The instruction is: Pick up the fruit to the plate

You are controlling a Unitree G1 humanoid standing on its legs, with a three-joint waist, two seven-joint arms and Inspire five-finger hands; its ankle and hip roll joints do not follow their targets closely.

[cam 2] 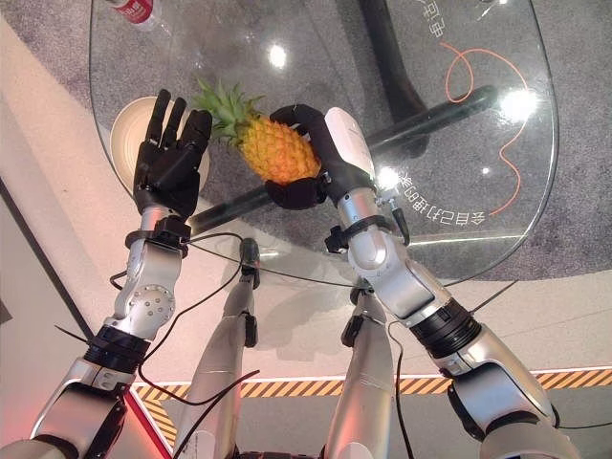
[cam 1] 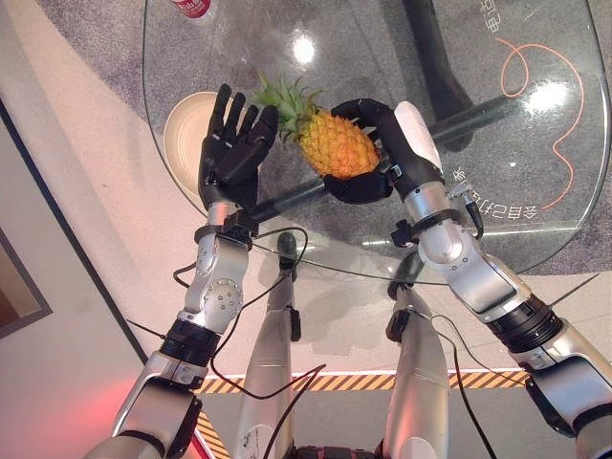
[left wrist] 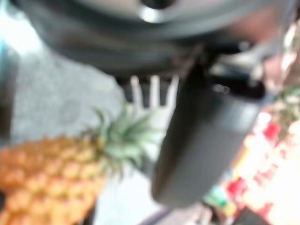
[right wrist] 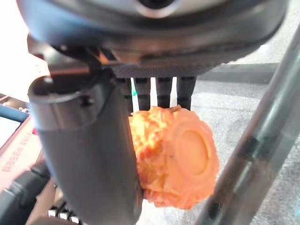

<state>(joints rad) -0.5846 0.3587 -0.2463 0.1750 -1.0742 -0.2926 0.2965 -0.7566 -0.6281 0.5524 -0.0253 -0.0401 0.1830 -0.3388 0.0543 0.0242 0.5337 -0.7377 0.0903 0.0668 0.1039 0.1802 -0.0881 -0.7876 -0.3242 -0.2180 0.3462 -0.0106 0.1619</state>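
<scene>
- Above the glass table (cam 1: 535, 239), the pineapple (cam 1: 337, 143) is clasped by the right hand (cam 1: 387, 153), short of the plate (cam 1: 184, 129).
- Beside its crown, the left hand (cam 1: 234, 143) is held with fingers spread.
- A slip could be caused by the bulky fruit rolling in that grasp.

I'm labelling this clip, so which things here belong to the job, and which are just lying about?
Job: pineapple, gripped in the right hand; plate on the glass table, partly behind the open left hand.
Lying about: red-capped bottle at the table's far edge; orange line printed on the glass.
</scene>
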